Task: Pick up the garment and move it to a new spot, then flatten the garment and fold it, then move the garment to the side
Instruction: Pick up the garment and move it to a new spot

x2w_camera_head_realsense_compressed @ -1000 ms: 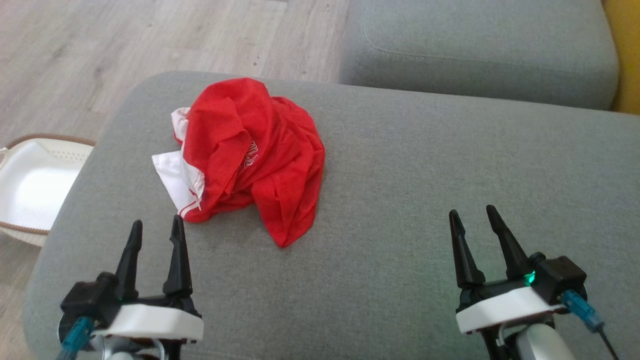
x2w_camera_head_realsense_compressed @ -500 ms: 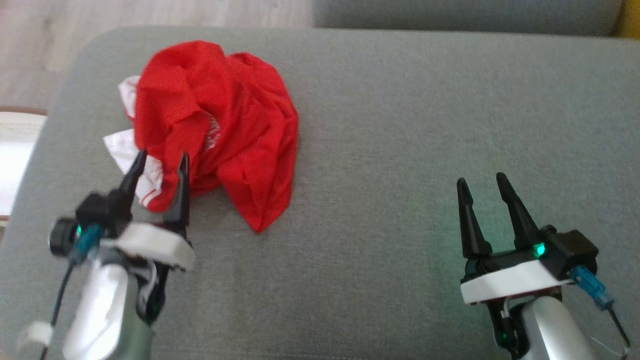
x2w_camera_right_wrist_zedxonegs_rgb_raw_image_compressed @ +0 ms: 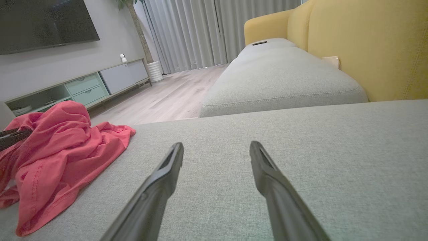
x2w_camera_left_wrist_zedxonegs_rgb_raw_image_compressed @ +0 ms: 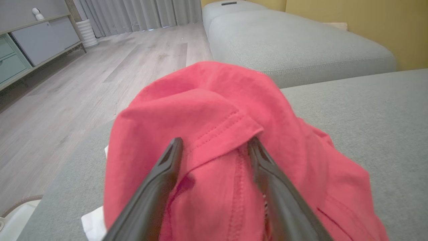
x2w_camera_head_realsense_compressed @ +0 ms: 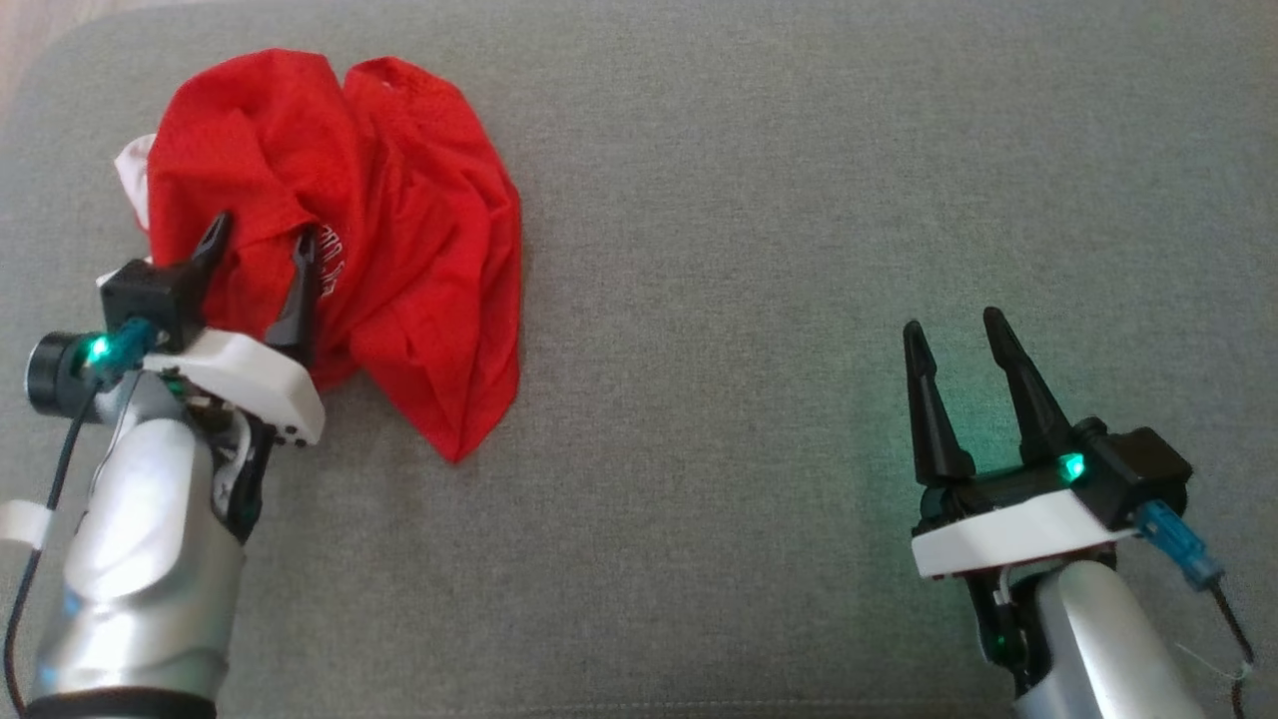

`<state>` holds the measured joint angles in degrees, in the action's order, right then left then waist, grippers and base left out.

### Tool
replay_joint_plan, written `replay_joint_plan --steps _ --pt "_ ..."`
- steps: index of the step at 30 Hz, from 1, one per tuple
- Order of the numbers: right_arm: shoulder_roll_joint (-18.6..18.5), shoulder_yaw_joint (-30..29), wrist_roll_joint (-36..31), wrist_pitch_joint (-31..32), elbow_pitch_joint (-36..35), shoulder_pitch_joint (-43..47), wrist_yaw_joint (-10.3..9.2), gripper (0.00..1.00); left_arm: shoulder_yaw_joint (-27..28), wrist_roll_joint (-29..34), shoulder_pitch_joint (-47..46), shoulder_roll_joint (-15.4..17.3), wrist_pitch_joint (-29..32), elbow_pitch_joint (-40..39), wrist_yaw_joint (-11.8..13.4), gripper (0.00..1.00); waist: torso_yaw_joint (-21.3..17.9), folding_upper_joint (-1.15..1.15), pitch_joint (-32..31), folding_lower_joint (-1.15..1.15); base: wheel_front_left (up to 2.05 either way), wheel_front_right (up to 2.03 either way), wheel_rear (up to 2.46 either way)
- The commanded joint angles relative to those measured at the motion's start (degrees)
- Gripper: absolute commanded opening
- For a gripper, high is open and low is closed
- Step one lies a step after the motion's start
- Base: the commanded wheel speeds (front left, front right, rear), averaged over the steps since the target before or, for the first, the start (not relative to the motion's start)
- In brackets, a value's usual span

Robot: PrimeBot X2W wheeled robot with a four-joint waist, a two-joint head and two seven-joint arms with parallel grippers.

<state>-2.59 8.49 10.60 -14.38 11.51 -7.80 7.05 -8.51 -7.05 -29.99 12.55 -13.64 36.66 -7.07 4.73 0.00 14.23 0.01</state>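
Left gripper (x2w_camera_head_realsense_compressed: pixel 263 232) stands open, its two dark fingers spread wide and set into the near left side of the garment (x2w_camera_head_realsense_compressed: pixel 399 230). In the left wrist view a stitched hem fold of the red cloth lies between the fingers. Both tips touch the fabric, but nothing is pinched. The pale forearm behind the gripper rises from the near left corner of the head view, and a green light glows at the wrist.

The garment is a crumpled heap of red cloth, with white lettering in one crease and white trim showing at its left edge. It lies on the left part of a wide grey cushion (x2w_camera_head_realsense_compressed: pixel 759 200), and one pointed corner of it reaches toward the near side.

Over at the near right, the right gripper (x2w_camera_head_realsense_compressed: pixel 952 323) sits low over bare grey fabric, well apart from the garment. It is open too, with its fingers pointing toward the far side and a green light at its base.

Farther out, the wrist views show a second cushion (x2w_camera_right_wrist_zedxonegs_rgb_raw_image_compressed: pixel 277 80) beyond the first, with a yellow sofa back (x2w_camera_right_wrist_zedxonegs_rgb_raw_image_compressed: pixel 367 43) to its right. A pale wooden floor (x2w_camera_right_wrist_zedxonegs_rgb_raw_image_compressed: pixel 174 97) runs to the left. Beyond it are grey curtains (x2w_camera_right_wrist_zedxonegs_rgb_raw_image_compressed: pixel 200 30), a low cabinet (x2w_camera_right_wrist_zedxonegs_rgb_raw_image_compressed: pixel 83 83) and a dark television (x2w_camera_right_wrist_zedxonegs_rgb_raw_image_compressed: pixel 43 23) on the far left wall. A white basket (x2w_camera_left_wrist_zedxonegs_rgb_raw_image_compressed: pixel 10 217) shows on the floor by the cushion's near left corner.
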Motion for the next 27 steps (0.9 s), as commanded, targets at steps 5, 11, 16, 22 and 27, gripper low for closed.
replay_joint_plan --steps 5,11,16,22,27 --pt "-0.3 1.3 0.3 -0.6 -2.0 -1.7 0.44 1.0 1.3 -0.2 -4.5 3.2 -0.7 2.0 -0.1 0.0 -0.3 0.0 0.3 -0.01 0.0 0.0 0.0" --pt "-0.3 1.1 0.4 -0.6 -1.3 -1.6 0.44 1.0 2.5 -1.3 -3.6 2.7 -1.3 -0.9 0.6 0.0 0.0 0.0 -1.4 -0.01 0.0 0.0 0.0" --pt "-0.3 1.0 0.5 -0.6 -0.8 -1.1 0.44 1.0 4.3 -2.7 -1.2 1.7 -1.3 -9.2 0.9 0.0 0.4 0.0 -3.6 -0.01 0.0 0.0 0.0" --pt "-0.3 0.8 0.9 -0.6 -0.6 -0.1 0.44 1.0 3.9 -4.7 2.9 -0.6 -1.3 -25.7 0.2 0.0 0.1 0.0 -6.8 -0.01 0.0 0.0 0.0" --pt "-0.3 0.6 1.2 -0.6 -0.7 0.2 0.44 1.0 0.7 -6.5 2.8 -2.2 -0.8 -31.6 -0.1 0.0 -1.3 0.0 -7.5 -0.01 0.0 0.0 0.0"
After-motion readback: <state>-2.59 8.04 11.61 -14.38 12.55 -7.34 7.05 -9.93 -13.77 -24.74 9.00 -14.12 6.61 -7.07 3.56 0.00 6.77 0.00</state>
